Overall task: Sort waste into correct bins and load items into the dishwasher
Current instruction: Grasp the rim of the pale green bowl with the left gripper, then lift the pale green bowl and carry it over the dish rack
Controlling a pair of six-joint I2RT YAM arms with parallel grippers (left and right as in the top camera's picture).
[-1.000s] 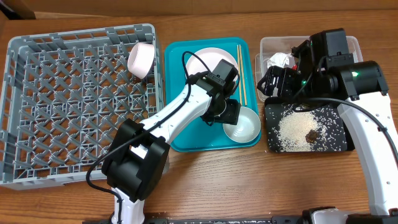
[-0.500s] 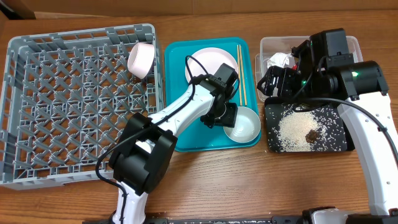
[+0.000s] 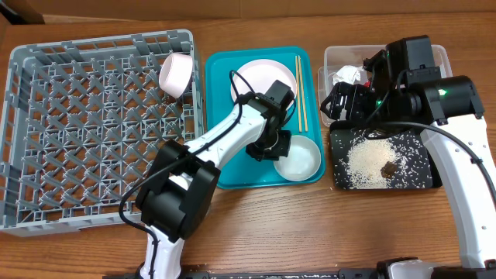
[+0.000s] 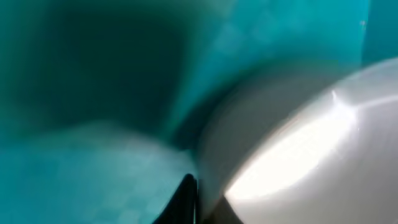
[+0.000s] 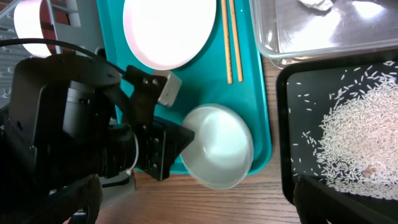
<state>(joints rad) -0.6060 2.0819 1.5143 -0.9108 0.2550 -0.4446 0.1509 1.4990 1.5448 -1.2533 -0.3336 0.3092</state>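
Left gripper [image 3: 271, 147] is down inside the teal tray [image 3: 225, 93], at the tray's near end, right against the left rim of the small white bowl [image 3: 301, 157]. It's clamped on that rim. The left wrist view is a blur of teal and white bowl wall with two dark fingers [image 4: 186, 194] at the bottom edge.

The bowl sits upright in the tray's near-right corner. The round plate [image 3: 262, 77] lies flat at the tray's far end. The chopsticks [image 3: 300, 89] lie side by side along the tray's right edge, just beside the plate.

Right gripper [image 5: 198, 182] hangs above the desk [image 3: 256, 225] right of the tray, with its fingers [image 5: 74, 199] spread wide and holding nothing.

Right of the tray:
- The clear tub [image 3: 442, 54] is at the far side, with the crumpled tissue [image 3: 346, 75] in it.
- The black tray [image 3: 418, 174] is at the near side, holding the rice [image 3: 364, 163] and the brown lump [image 3: 388, 166].

Left of the tray is the grey rack [image 3: 93, 132]. A cup [image 3: 175, 72] lies tipped on its side in the rack's corner nearest the tray's far end.
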